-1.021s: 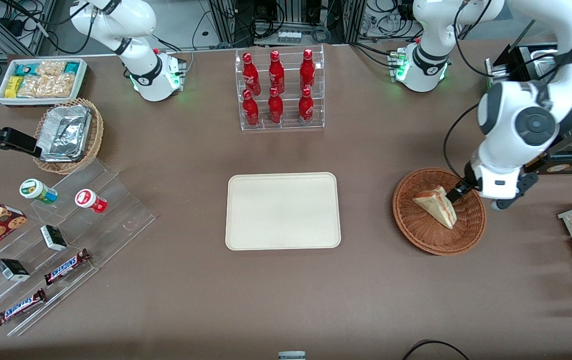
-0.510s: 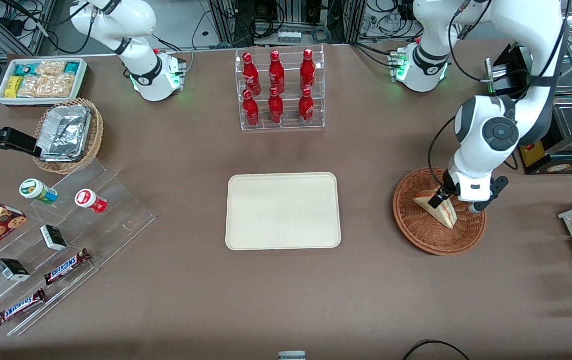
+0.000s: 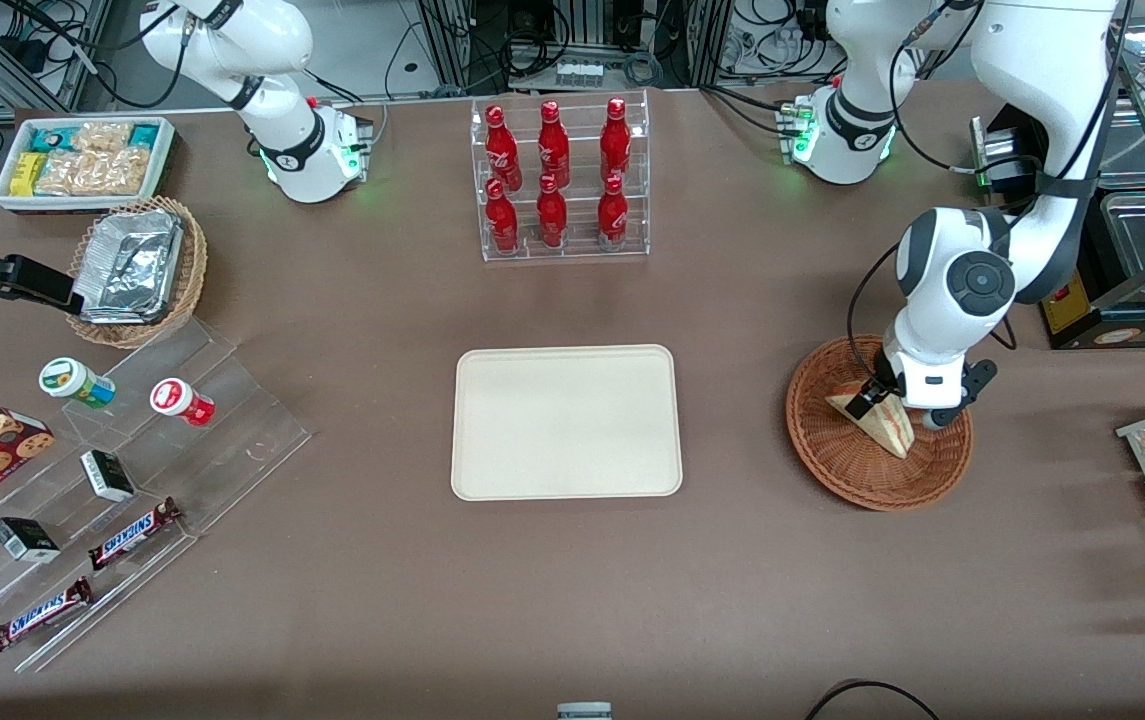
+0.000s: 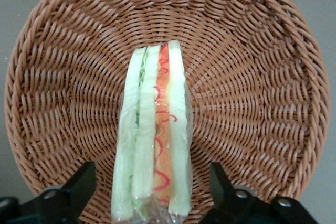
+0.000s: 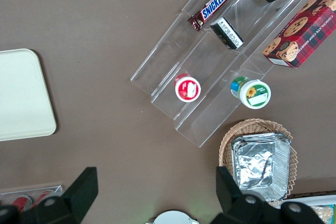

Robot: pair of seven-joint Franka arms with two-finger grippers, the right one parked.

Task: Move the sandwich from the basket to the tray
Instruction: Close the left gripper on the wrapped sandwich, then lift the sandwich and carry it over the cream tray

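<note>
one sandwich (image 4: 152, 135) stands on edge in the middle of the basket (image 3: 832, 460), layers facing up, and the gripper (image 4: 152, 195) hangs just above it with fingers (image 4: 79, 184) spread to either side, not yet touching, likely lined up to pinch the bread faces. the tray (image 3: 566, 421) lies bare on the brown table (image 3: 572, 600), well apart from the basket toward the parked arm's end.

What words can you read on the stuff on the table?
"SNICKERS" on the brown candy bar.
"CHOCOLATE CHIP" on the red cookie box; the rest of that line is too small.
Labels on the two cups and black boxes: too small.
Nothing is written on the sandwich, which stands between the open hand's fingers.
</note>
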